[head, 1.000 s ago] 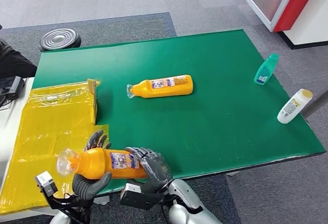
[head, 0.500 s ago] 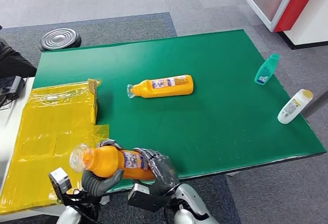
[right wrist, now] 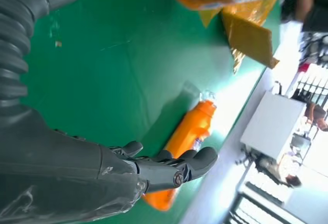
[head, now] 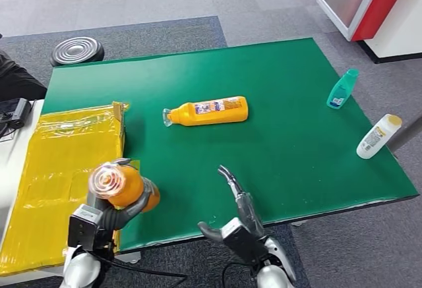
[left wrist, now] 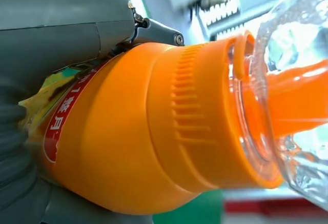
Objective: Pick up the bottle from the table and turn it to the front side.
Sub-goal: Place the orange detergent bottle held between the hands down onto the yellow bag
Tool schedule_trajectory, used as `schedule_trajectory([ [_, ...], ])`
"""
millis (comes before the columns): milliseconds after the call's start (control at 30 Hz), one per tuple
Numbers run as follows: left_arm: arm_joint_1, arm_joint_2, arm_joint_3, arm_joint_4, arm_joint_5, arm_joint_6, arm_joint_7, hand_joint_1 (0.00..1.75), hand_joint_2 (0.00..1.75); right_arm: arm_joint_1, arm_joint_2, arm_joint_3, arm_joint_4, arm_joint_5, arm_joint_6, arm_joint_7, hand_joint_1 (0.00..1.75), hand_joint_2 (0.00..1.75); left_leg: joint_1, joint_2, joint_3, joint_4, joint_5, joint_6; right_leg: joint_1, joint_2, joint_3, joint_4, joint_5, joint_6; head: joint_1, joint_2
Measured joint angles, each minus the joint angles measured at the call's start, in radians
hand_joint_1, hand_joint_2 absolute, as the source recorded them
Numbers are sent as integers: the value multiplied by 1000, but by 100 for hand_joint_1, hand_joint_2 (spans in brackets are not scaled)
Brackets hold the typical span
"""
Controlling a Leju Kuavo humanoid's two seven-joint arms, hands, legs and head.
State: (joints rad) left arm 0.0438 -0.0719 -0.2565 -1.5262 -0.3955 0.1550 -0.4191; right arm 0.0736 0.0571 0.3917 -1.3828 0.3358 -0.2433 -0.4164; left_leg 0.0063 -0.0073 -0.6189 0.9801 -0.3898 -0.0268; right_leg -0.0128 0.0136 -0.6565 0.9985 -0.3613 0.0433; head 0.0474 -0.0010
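Bottle in question, an orange plastic one with a clear cap, is off the green table and clamped in the left robot hand at the table's near left corner, over the edge of a crinkled yellow plastic sheet that covers the left end. It is held with its clear cap pointing up toward the head camera, so the body is foreshortened and the label is mostly hidden there; the left wrist view shows dark fingers pressed along the body beside a red strip of label. That grip around the body leaves the cap end free and, I judge, lets the wrist roll the bottle to bring its printed face forward.

The right robot hand hangs at the near edge with fingers apart and nothing in them, clear of the bottle, so the turning rests on one hand alone.

A second orange bottle with a clear cap lies on its side near the table's middle, label up. A teal bottle and a white bottle with a yellow cap lie along the right edge, well apart from both hands.
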Motion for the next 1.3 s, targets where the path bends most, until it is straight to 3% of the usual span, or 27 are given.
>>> schedule_trajectory([
  [200, 13, 56, 77, -44, -149, 76, 43, 175, 175, 16, 18, -51, 2, -130, 83, -38, 0, 175, 0, 0, 0, 0, 1, 0, 0, 0, 0, 0, 0, 0, 0, 0],
  [367, 0, 115, 119, -48, -465, 158, 192, 175, 175, 31, 29, -92, 25, -228, 130, -99, 0, 175, 0, 0, 0, 0, 1, 0, 0, 0, 0, 0, 0, 0, 0, 0],
  [467, -25, 150, 123, -42, -652, 154, 281, 175, 175, 55, 37, -128, 27, -248, 142, -121, 0, 175, 0, 0, 0, 0, 1, 0, 0, 0, 0, 0, 0, 0, 0, 0],
  [733, -115, 193, 76, 38, -944, 96, 422, 175, 175, 89, 45, -210, 27, -252, 212, -120, 0, 175, 0, -1, 0, 0, 1, 0, 0, 0, 0, 0, 0, 0, 0, 0],
  [867, -175, 207, 26, 125, -1025, 66, 437, 175, 175, 91, 45, -250, 30, -218, 247, -123, 0, 175, 0, -1, 0, 0, 1, 0, 0, 0, 0, 0, 1, 0, 0, 0],
  [1167, -288, 229, -98, 357, -1086, -63, 437, 175, 175, 84, 57, -281, 52, -141, 221, -140, 0, 175, 0, -1, 0, 0, 2, -1, 0, 0, -1, 0, 1, 0, 0, 0],
  [1300, -323, 229, -123, 419, -1014, -116, 414, 152, 175, 83, 60, -291, 61, -141, 220, -140, 0, 175, 0, -1, 0, 0, 1, -1, 0, 0, 0, 0, 1, 0, 0, 0],
])
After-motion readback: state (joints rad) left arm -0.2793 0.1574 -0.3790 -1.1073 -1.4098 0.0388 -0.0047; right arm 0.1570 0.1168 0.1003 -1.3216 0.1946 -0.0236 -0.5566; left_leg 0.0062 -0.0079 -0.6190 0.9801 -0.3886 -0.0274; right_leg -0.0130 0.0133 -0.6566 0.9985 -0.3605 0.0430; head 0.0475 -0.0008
